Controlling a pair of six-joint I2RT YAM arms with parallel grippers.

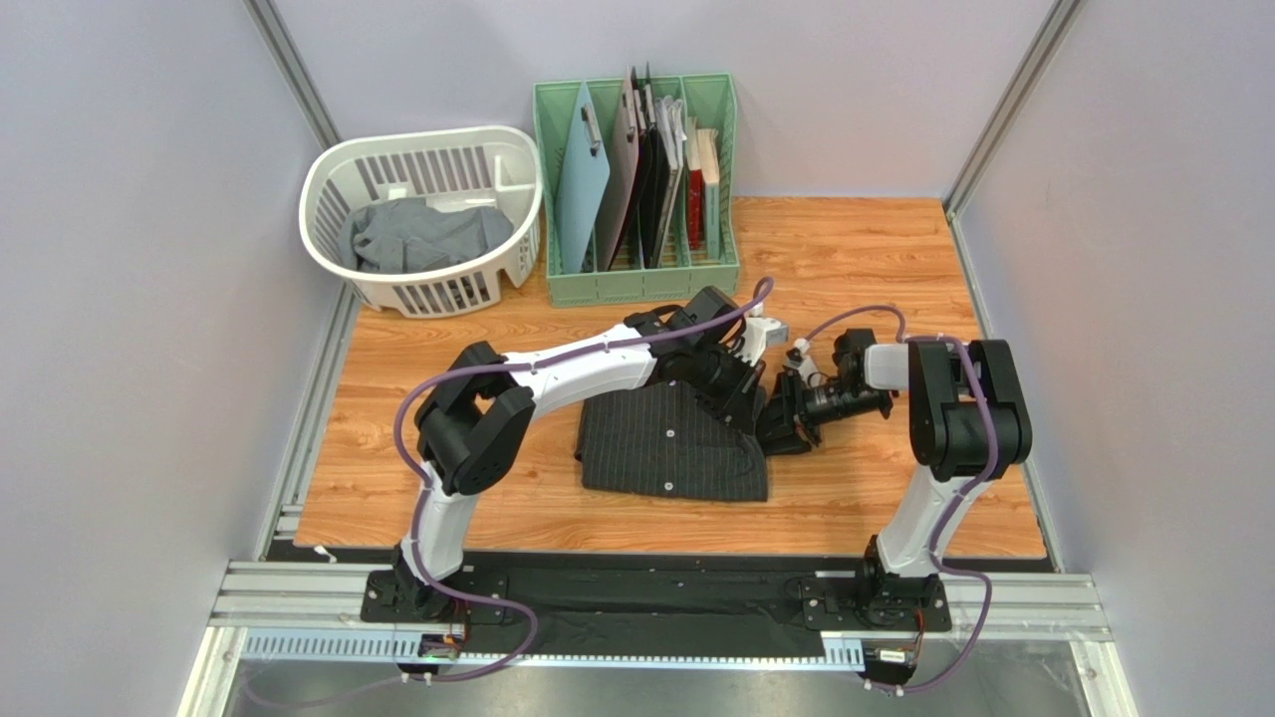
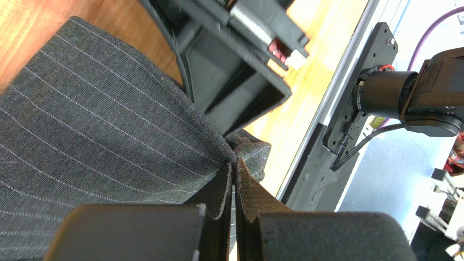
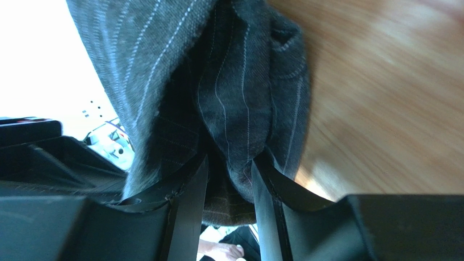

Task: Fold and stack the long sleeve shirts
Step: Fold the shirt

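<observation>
The black pinstriped cloth shirt (image 1: 666, 448) lies folded toward the wooden surface's (image 1: 883, 269) near edge. The left pincer (image 2: 234, 171) is clenched on its edge. The right pincer (image 3: 230, 163) straddles a fold; I cannot tell whether it grips.

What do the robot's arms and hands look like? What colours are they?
Both arms are made of smooth white tubes joined by chunky round black joints. The left arm and the right arm each have a purple cable looping along the outside, and each stands on a black base plate. The left hand and right hand are black with a white part on top, and each has two flat, blocky fingers.
</observation>
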